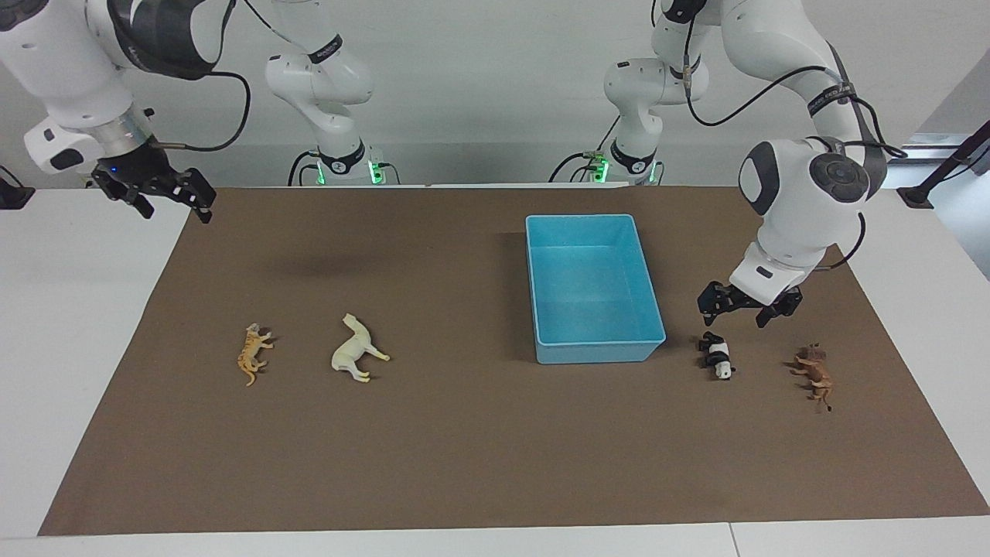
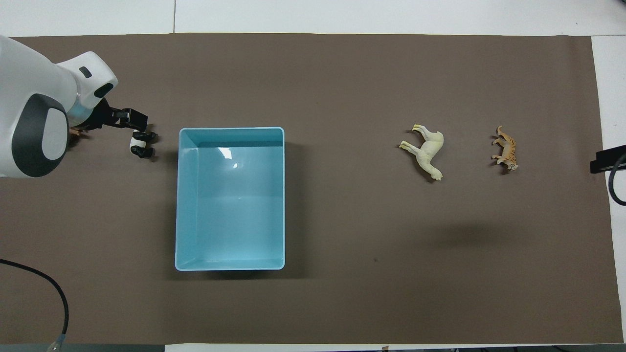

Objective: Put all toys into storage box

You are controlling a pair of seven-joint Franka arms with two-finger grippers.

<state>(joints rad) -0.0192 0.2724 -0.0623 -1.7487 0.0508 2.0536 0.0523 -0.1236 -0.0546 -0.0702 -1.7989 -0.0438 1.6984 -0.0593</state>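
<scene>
Box: you see a light blue rectangular bin with low walls and a rim, nothing in it, on the brown mat, toward the left arm's end of the table.
Panda: black and white, lying on its side on the mat just beside the box's corner farthest from the robots.
Lion: brown, on its side, beside the panda and closer to the left arm's end of the table.
Horse: cream-white, on its side, toward the right arm's end, well apart from the box.
Tiger: orange with dark stripes, on its side, beside the horse and closer to the table's end.
Left gripper: you find it well above the panda, not touching it, jaws spread with nothing between them.
Right gripper: raised by the middle of the mat's edge at its own end, moving; jaws parted and holding nothing.
</scene>
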